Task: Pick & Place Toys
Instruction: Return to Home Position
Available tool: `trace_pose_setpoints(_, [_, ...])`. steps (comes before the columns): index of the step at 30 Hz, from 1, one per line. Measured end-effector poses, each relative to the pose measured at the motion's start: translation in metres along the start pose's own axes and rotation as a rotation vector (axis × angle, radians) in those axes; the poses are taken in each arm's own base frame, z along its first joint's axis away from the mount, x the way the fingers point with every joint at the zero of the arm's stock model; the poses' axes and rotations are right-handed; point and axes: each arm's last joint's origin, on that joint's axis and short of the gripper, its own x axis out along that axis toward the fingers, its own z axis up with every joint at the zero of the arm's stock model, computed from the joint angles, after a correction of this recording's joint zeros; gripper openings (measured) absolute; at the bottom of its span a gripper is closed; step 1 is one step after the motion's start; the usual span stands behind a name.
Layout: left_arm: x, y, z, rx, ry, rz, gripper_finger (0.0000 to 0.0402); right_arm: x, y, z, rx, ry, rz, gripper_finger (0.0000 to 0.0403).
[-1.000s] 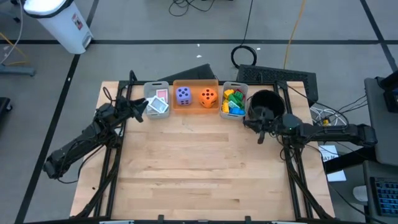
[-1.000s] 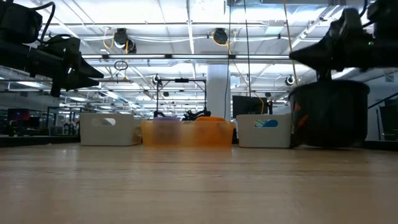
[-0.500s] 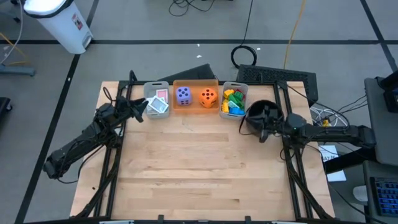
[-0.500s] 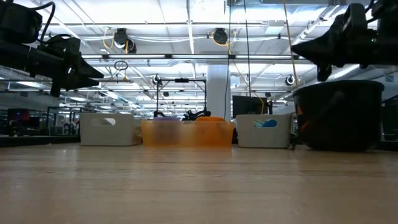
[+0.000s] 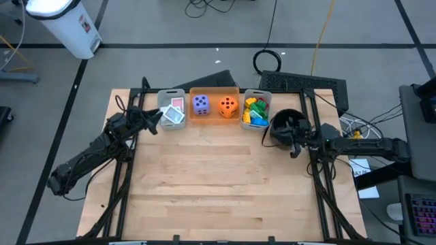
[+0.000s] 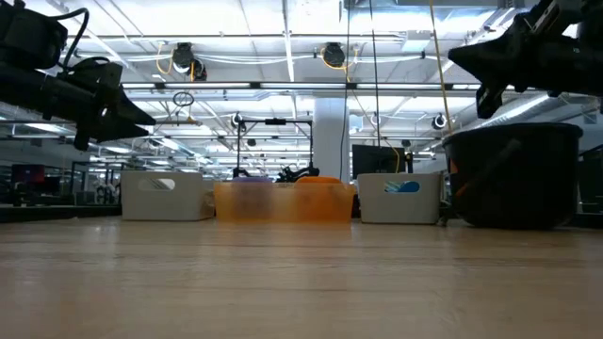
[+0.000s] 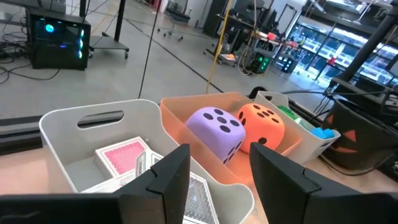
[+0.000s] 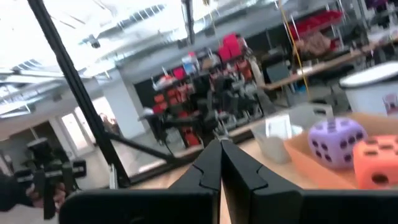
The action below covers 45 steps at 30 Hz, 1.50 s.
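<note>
Along the table's far edge stand a grey bin with picture cards, an orange bin with a purple die and an orange die, and a grey bin with coloured bricks. A black bowl rests on its base to their right. My left gripper is open, level, just short of the card bin with nothing between its fingers. My right gripper is shut and tipped upward above the bowl's near right rim, with nothing between its fingers.
Bare wooden tabletop fills the near half. Black frame rails run along both sides of the table. A dark keyboard and a cable coil lie behind the far edge.
The black bowl has slid toward the table's near edge along with my right gripper. After that the right gripper has risen a little and tipped its shut fingers upward, while the bowl has stayed put.
</note>
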Motion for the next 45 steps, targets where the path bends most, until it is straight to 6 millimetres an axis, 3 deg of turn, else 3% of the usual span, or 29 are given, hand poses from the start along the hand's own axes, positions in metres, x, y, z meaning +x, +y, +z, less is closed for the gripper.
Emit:
trace_pose_setpoints(36, [0.0,0.0,0.0,0.0,-0.001,-0.004,0.0173,-0.001,0.001,0.001,-0.04,-0.009,0.009,0.0])
trace_pose_setpoints(45, [-0.006,-0.013,0.0,0.011,-0.023,-0.142,0.0172,-0.008,0.006,0.011,-0.048,-0.101,0.047,0.0])
